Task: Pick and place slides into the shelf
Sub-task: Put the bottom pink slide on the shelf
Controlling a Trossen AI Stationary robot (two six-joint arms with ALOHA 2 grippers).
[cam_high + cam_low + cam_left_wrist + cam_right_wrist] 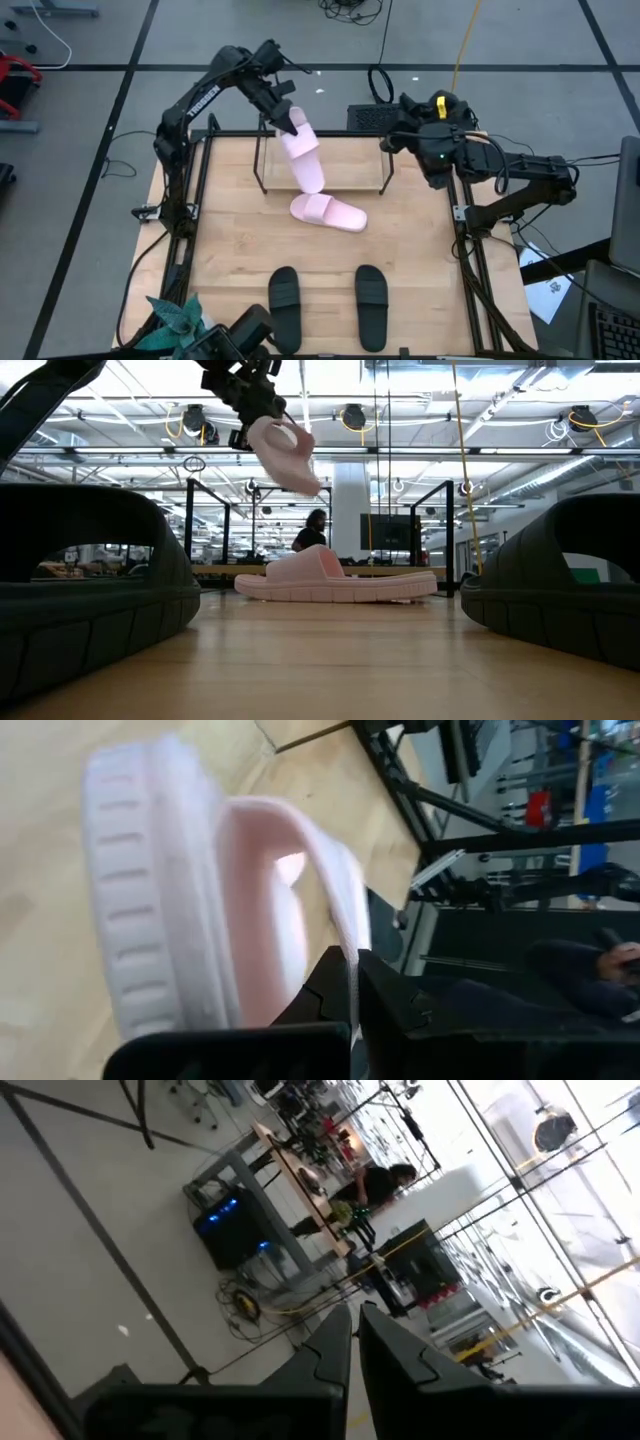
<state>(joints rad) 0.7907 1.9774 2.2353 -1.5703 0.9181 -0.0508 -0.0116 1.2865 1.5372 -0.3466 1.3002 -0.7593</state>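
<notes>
Both arms are dark, near-black jointed links; the left arm [200, 100] carries white lettering along one link; the right arm [520, 180] has a yellow part and a small green light near its wrist, with black cables trailing beside it.

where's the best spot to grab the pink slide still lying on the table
Take the pink slide by its wide top strap, coming from straight above. It lies flat, sole down, so the arched strap stands proud and a finger can slip into the open toe. The shut right pincer is free.
</notes>
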